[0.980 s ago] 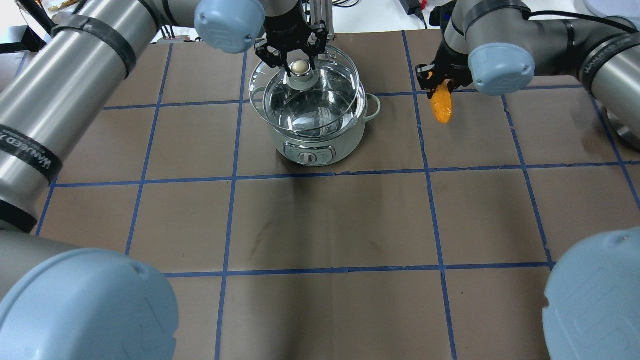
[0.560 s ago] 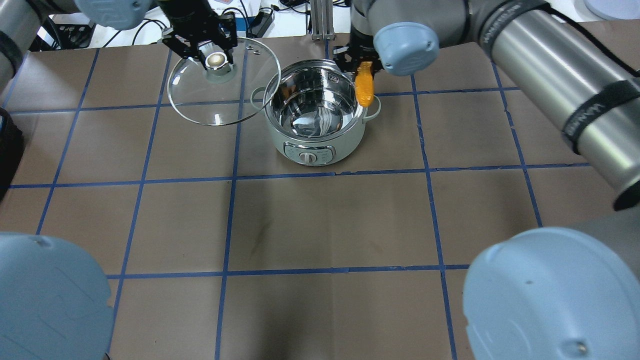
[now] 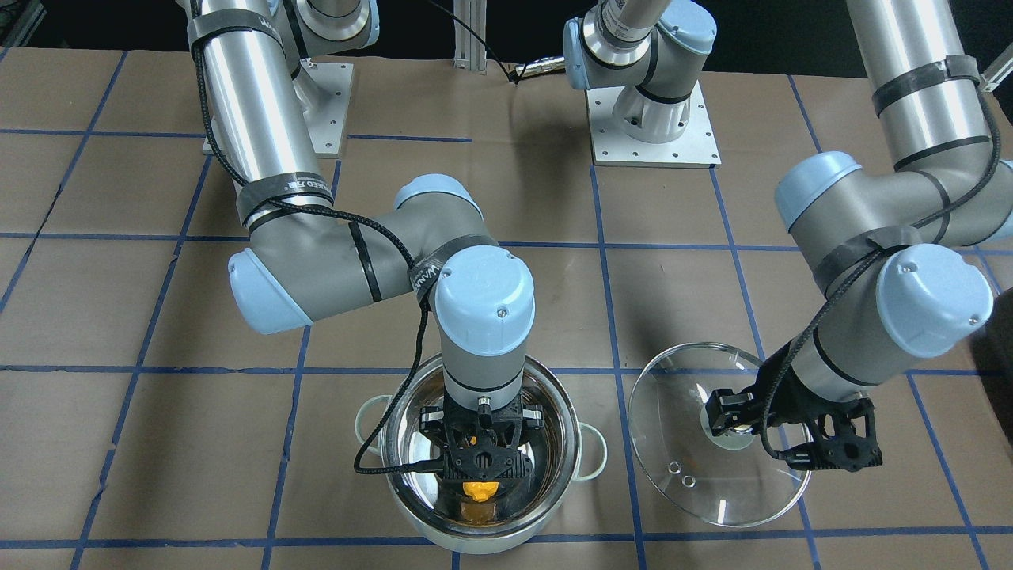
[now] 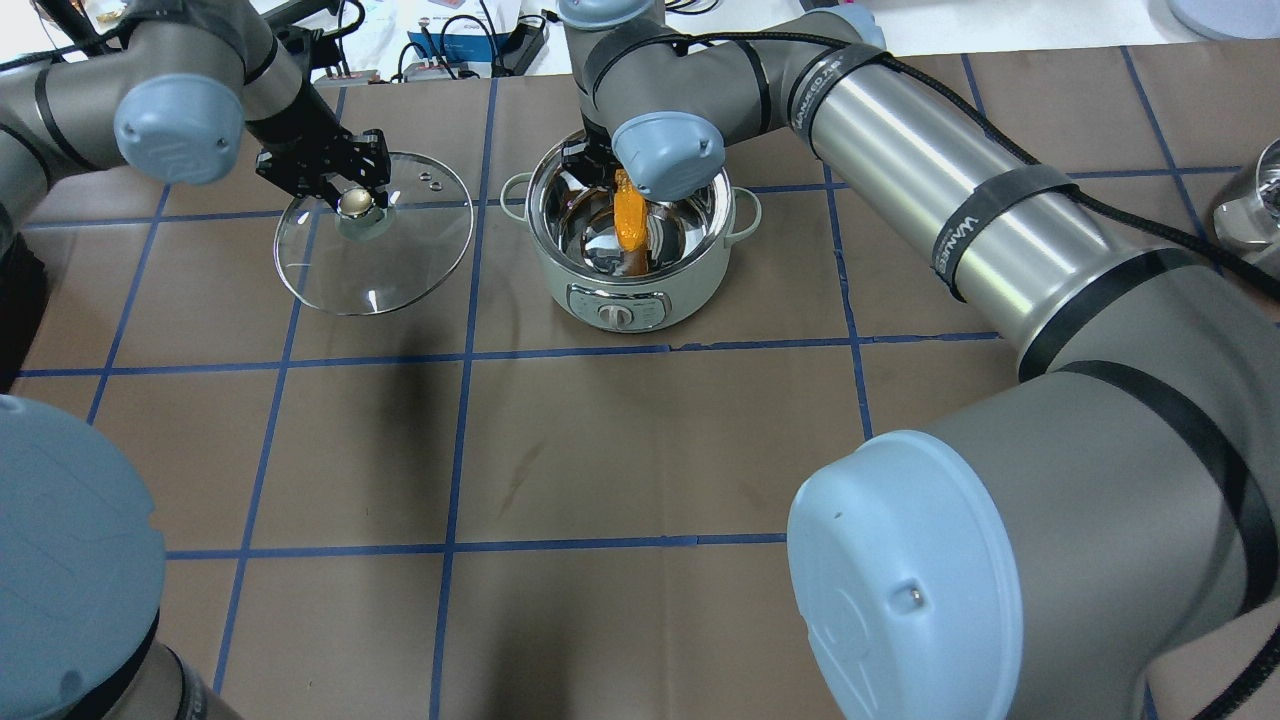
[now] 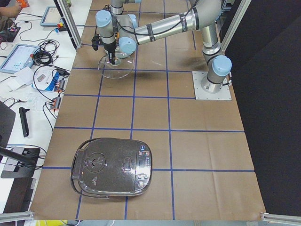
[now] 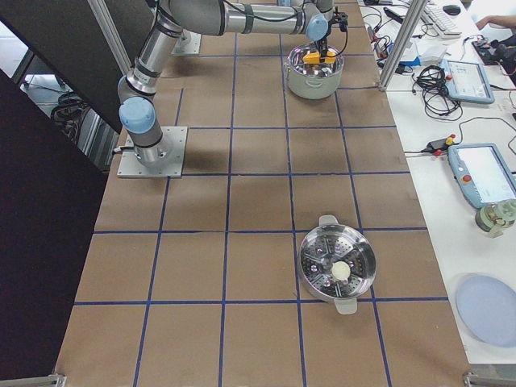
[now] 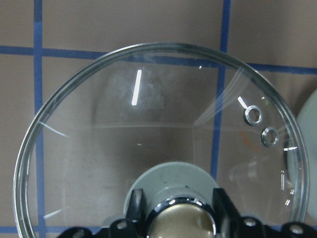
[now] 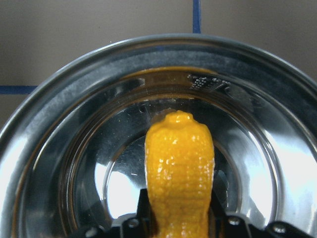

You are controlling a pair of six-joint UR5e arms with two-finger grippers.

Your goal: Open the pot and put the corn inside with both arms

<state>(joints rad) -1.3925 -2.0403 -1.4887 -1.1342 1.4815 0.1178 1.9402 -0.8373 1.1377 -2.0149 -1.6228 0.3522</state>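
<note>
your right gripper (image 3: 479, 465) has dropped from the rim into the open pot (image 4: 640, 295), clamped on the corn (image 4: 630, 222) hanging inside. left gripper (image 4: 345, 192) pinches the knob (image 4: 352, 204) of the glass lid (image 4: 400, 270), held apart from the pot. strap (image 4: 966, 246) lettering illegible.

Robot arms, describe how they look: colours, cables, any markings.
The left arm and right arm are silver tubes with grey joints, light-blue round caps, black straps and a black cable along each. A black band bears white lettering. The left end effector and right end effector are black, two-fingered.
</note>
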